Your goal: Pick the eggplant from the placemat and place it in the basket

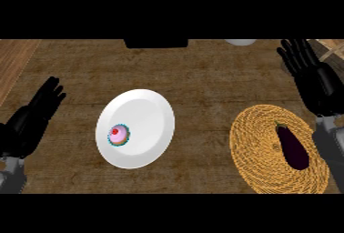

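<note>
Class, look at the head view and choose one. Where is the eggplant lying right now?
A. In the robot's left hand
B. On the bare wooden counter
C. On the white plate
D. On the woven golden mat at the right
D: the dark purple eggplant lies on the woven golden mat, while the white plate holds only a small cupcake.

White plate [138, 116] sat mid-counter on brown wooden top [201, 77], cupcake [118, 135] with pink icing and red dot on its lower-left part. Dark object [156, 43] and pale round object [240, 42] at far edge.
</note>
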`<state>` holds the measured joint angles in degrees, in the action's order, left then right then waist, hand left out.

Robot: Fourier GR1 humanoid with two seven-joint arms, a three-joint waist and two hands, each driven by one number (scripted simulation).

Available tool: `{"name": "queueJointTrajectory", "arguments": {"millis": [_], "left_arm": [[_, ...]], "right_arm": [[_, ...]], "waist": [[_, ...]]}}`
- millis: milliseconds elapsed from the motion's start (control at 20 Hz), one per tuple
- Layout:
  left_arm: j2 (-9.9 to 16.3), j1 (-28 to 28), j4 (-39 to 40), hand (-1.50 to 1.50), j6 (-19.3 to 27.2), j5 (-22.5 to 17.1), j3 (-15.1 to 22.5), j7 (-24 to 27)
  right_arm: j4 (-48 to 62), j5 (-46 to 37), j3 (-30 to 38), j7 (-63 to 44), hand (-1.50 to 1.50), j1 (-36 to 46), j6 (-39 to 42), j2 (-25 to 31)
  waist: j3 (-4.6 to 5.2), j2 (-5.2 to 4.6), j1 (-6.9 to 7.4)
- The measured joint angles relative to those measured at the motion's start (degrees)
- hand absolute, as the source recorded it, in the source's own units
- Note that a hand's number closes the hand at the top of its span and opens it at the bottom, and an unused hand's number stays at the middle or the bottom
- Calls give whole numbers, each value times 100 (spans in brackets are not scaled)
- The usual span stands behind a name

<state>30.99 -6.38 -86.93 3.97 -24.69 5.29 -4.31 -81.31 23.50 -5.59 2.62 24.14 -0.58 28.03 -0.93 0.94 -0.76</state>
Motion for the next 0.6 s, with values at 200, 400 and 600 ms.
{"name": "queueJointTrajectory", "arguments": {"millis": [200,400,600], "left_arm": [[-211,251,226,0,175,170,219,-221],[-414,648,615,0,324,298,521,-513],[-558,921,716,0,494,451,658,-550]], "right_arm": [[249,424,16,15,150,81,775,-16],[247,786,-424,54,150,131,2063,-26],[-142,301,-1134,438,-150,-466,2687,-147]], "waist": [[52,-88,94],[67,-157,224],[67,-100,123]]}}
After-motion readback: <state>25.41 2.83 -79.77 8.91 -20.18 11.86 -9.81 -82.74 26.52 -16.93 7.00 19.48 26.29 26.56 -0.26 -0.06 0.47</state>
